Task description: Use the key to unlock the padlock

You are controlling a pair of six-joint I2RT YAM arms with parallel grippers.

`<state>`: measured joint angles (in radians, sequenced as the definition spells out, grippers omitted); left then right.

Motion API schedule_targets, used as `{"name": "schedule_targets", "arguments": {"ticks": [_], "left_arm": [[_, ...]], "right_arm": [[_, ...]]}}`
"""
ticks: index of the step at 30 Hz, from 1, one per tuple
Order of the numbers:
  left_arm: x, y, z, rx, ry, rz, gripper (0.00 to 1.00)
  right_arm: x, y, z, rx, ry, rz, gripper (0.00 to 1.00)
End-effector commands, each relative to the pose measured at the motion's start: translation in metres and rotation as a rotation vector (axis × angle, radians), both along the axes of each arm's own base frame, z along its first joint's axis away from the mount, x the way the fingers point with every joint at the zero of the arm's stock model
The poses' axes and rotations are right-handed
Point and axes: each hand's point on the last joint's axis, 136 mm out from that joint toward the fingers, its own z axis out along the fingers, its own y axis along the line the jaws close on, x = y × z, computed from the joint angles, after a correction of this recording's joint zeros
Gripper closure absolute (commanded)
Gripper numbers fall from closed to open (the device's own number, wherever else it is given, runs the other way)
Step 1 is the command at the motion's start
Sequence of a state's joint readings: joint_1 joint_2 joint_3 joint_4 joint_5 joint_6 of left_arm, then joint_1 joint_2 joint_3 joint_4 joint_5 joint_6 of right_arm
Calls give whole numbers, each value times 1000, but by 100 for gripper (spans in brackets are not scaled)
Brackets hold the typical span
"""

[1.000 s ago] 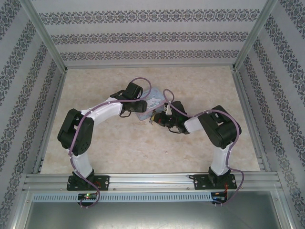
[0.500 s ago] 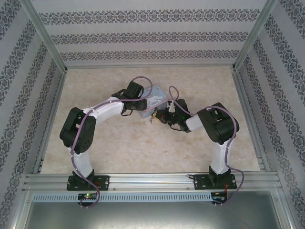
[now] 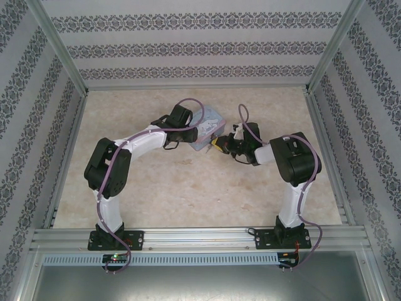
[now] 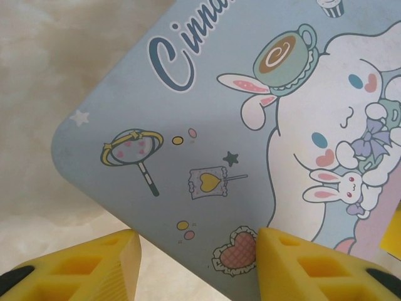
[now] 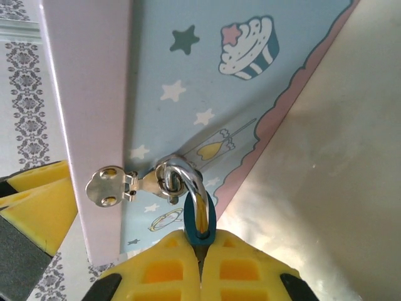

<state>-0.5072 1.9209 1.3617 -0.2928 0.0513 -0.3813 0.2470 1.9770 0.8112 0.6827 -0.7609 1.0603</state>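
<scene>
We see the right gripper [image 5: 200, 241] from its own wrist, its two yellow fingers pinched together on the padlock [image 5: 211, 221]. The blue body is clamped between the pads right at the fingertips. The padlock's long axis runs straight out along the fingers. The silvery shackle [image 5: 188, 179] points away from the hand and is hooked through the metal hasp [image 5: 116, 187] on the edge of the light-blue cartoon tin [image 5: 250, 94]. The bottom end of the body, where we would expect the keyhole, faces back toward the palm and is hidden between the pads. We judge that this is what the coming move turns on, because a key would have to enter from the side the right hand now covers. From the left wrist, the left gripper [image 4: 197, 257] has its jaws partway apart, straddling a rounded corner of the tin. We cannot tell whether the pads press on it. This hand sits across the tin from the padlock, so the right arm is much the nearer one.
</scene>
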Motion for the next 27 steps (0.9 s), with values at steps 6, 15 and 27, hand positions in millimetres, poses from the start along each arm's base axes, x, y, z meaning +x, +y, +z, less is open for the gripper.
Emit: {"name": "schedule_targets", "arguments": {"ticks": [6, 15, 27], "left_arm": [[-80, 33, -95, 223, 373, -82, 51], [-81, 31, -99, 235, 397, -100, 52], [-79, 25, -102, 219, 408, -107, 52]], "right_arm": [[27, -14, 21, -16, -79, -14, 100], [47, -22, 30, -66, -49, 29, 100], [28, -55, 24, -208, -18, 10, 100]]}}
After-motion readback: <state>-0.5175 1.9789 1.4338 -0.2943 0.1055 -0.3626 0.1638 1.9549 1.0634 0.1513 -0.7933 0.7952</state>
